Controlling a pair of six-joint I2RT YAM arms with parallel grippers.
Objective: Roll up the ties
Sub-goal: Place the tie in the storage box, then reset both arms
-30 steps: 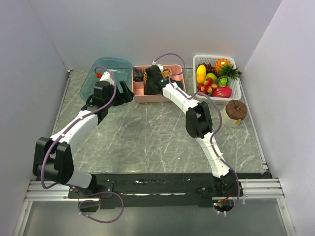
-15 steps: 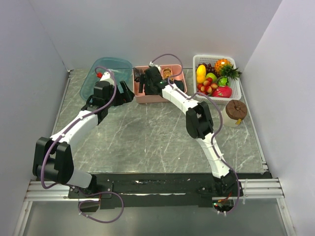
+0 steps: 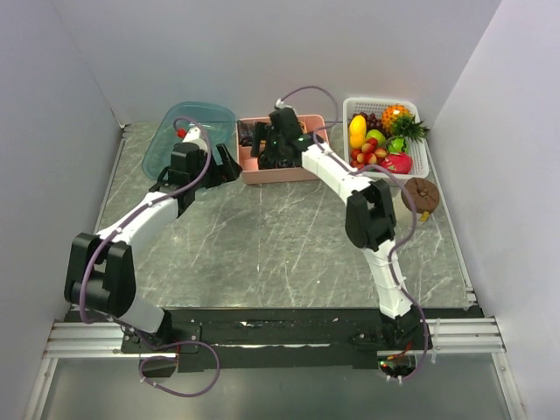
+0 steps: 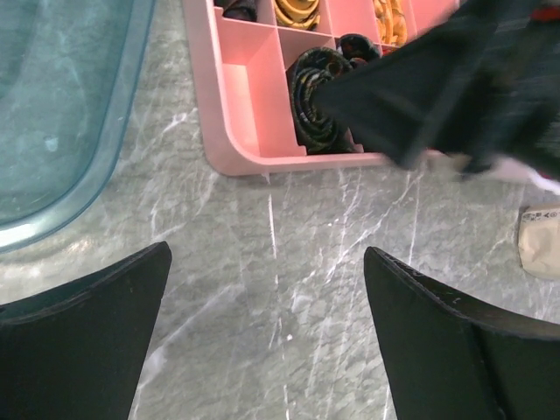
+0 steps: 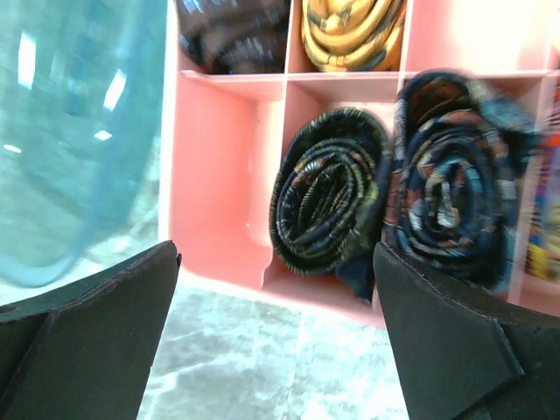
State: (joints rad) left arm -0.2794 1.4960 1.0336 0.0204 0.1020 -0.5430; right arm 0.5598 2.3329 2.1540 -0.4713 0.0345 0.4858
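Grey marble bench (image 3: 262, 236), white walls (image 3: 262, 52). Rolled ties (image 5: 331, 192) fill the far-edge pink tray (image 4: 236, 96). Left claw (image 4: 267, 254) and right claw (image 5: 276, 249) gape wide, empty.

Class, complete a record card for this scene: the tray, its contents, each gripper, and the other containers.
tray: pink divided tray at the table's far edge
contents: rolled dark tie, rolled navy tie beside it, gold tie behind; near-left compartment empty
left gripper: open, over bare table near the tray
right gripper: open, above the tray
others: teal bin, fruit basket
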